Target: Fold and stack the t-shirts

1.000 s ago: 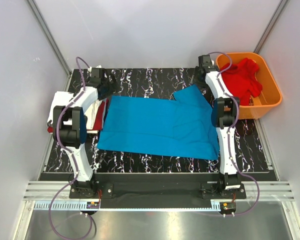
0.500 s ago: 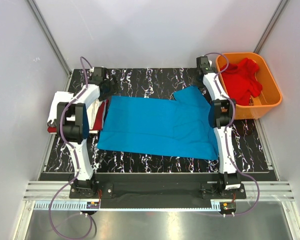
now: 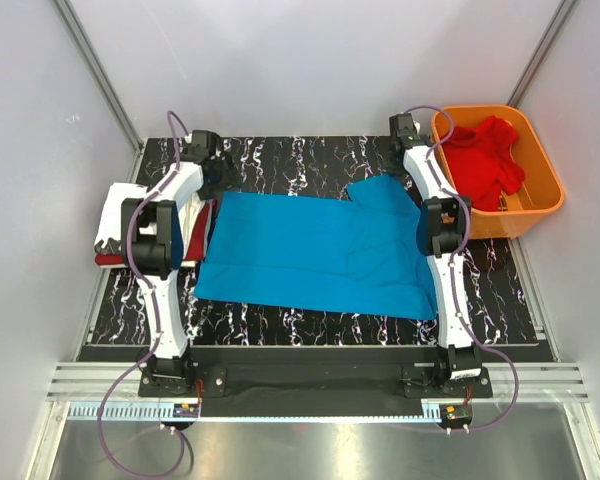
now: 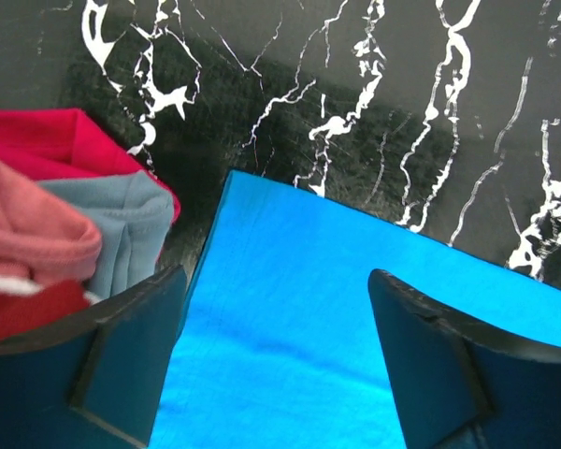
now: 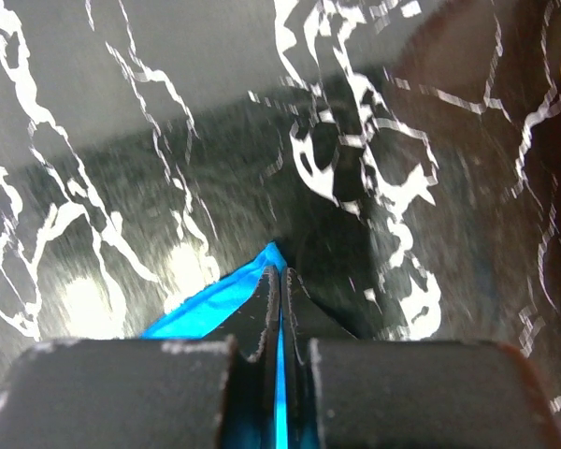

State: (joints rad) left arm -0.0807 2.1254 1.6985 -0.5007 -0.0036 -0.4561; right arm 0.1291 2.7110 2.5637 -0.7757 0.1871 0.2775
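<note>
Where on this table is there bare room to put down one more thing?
Bare mat lies beyond the blue t-shirt and in a strip along its near hem. The left edge is crowded with folded shirts; the orange basket stands at the far right.

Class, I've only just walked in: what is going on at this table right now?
Two robot arms are working on a blue t-shirt spread flat on the black marbled table. The right gripper is shut on a far right tip of it. The left gripper is open over its far left corner, not yet gripping. A pile of shirts lies at the left edge, and a red shirt sits in the orange basket.
</note>
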